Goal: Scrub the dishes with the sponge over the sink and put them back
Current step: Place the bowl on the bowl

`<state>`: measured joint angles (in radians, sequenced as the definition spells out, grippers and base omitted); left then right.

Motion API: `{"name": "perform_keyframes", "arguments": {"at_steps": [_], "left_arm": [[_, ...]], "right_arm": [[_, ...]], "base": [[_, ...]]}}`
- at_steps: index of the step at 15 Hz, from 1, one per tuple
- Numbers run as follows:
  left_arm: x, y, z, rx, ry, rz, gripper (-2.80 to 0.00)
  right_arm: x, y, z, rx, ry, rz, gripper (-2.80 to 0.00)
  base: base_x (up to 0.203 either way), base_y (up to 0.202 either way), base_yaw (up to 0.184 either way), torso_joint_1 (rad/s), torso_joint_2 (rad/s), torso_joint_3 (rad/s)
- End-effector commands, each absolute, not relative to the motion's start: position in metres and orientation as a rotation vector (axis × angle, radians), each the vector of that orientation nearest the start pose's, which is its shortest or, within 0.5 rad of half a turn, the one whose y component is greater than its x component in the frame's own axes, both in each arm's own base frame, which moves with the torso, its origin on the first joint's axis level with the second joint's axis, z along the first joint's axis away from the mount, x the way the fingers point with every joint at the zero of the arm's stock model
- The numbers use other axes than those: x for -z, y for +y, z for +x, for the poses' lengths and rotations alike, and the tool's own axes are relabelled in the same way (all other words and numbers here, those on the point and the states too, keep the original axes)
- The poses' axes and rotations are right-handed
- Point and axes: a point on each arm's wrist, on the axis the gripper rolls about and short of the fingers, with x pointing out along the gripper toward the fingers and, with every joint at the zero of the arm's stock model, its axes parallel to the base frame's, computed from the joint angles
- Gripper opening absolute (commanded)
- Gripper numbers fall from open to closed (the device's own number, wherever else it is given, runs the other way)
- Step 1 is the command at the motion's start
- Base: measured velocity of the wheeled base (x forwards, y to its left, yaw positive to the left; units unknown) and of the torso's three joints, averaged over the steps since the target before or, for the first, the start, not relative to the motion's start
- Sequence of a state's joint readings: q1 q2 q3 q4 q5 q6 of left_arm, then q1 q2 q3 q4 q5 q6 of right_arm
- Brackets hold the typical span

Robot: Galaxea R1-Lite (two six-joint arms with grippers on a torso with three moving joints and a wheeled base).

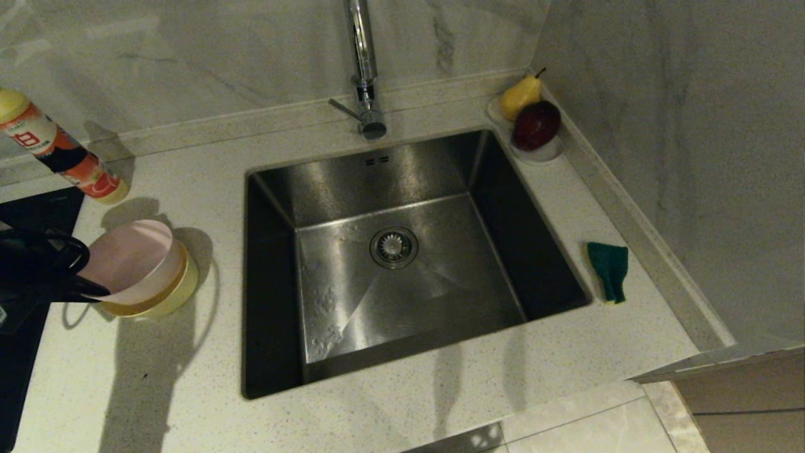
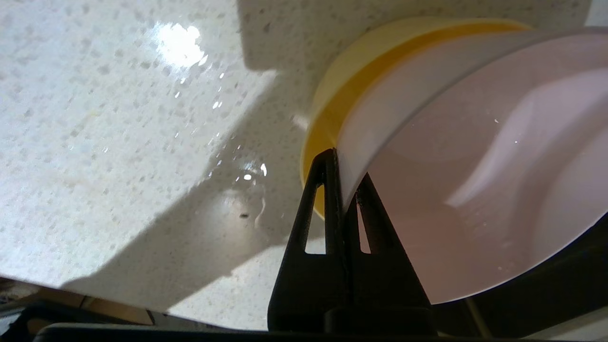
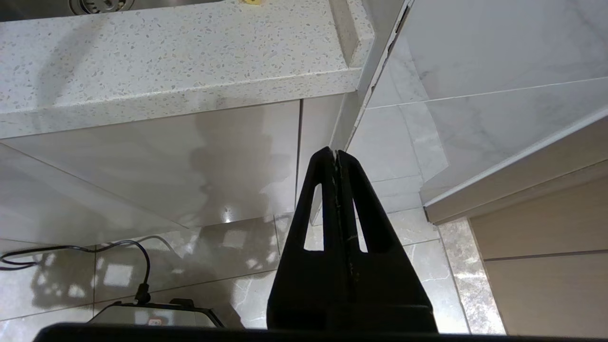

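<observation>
A pale pink bowl is tipped on its side on the counter left of the sink, resting partly in a yellow bowl. My left gripper is shut on the pink bowl's rim. In the left wrist view the gripper pinches the pink wall, one finger inside and one outside, with the yellow bowl behind. The sponge lies green face up on the counter right of the sink. My right gripper hangs shut and empty below the counter edge.
A tall chrome faucet stands behind the sink. An orange-labelled bottle is at the far left by a black cooktop. A white dish with a pear and a dark red fruit sits in the back right corner against the wall.
</observation>
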<state>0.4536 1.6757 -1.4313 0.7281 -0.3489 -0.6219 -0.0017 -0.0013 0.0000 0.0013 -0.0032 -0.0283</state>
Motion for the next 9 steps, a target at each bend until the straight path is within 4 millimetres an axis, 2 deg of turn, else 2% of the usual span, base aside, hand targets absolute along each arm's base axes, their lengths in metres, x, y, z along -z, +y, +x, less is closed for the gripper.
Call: {"name": "perform_keyframes", "arguments": {"at_steps": [1, 4, 5, 9], "left_arm": [[-0.241, 0.115, 0.254, -0.384, 0.87, -0.97, -2.8], [-0.238, 0.115, 0.252, -0.392, 0.878, -0.967, -2.8], [-0.24, 0.114, 0.251, -0.389, 0.874, -0.968, 0.0], [-0.255, 0.109, 0.242, -0.368, 0.82, -0.97, 0.0]], "right_arm": [[-0.075, 0.0, -0.023, 0.005, 0.002, -0.029, -2.8], [-0.075, 0.0, -0.023, 0.005, 0.002, -0.029, -2.8], [-0.075, 0.0, -0.023, 0.005, 0.002, -0.029, -2.8], [-0.075, 0.0, -0.023, 0.005, 0.002, -0.029, -2.8]], "base": [[0.0, 0.0, 0.0, 0.0, 0.0, 0.0], [0.0, 0.0, 0.0, 0.0, 0.0, 0.0], [0.0, 0.0, 0.0, 0.0, 0.0, 0.0], [0.0, 0.0, 0.0, 0.0, 0.0, 0.0]]}}
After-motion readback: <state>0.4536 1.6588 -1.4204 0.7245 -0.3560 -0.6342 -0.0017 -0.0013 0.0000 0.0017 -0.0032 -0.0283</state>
